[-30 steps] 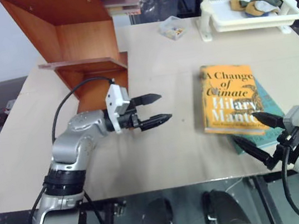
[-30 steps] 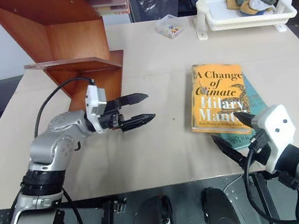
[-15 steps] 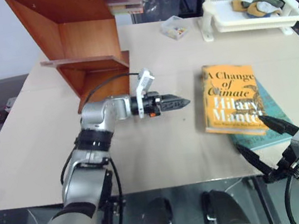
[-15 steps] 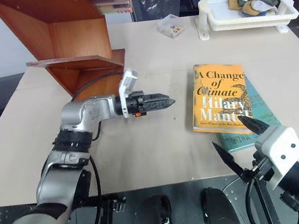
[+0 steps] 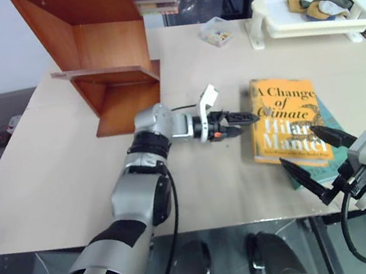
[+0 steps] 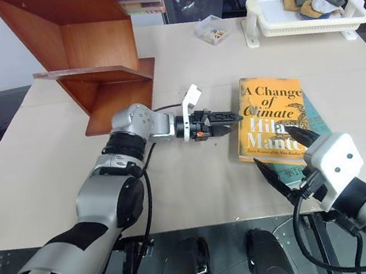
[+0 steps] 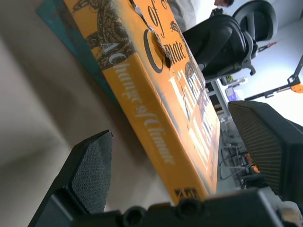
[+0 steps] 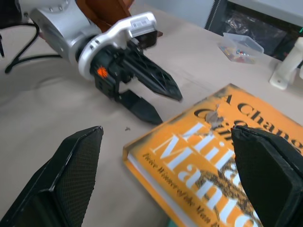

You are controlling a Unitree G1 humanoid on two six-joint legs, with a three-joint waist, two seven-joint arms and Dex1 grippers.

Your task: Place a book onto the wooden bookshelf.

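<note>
Yellow-orange book lies flat on the beige counter, cover up, on top of a teal-green book that sticks out along its right and near edges. Cover lettering reads "A Change of Climate" in dark script, "Hilary Mantel" in big white letters; the orange spine in the left wrist view reads "A Change of Climate", with a small dark publisher mark at its end, too small to read. Left gripper reaches across the counter to the book's left edge, jaws wide apart, one above the cover and one low beside the spine, tips right at the book, contact unclear. Right gripper hangs near the counter's front edge by the book's near right corner, jaws spread wide, holding nothing. Wooden bookshelf stands at the far left of the counter, well apart from the book. White basket tray at far right; small clear box beside it.
</note>
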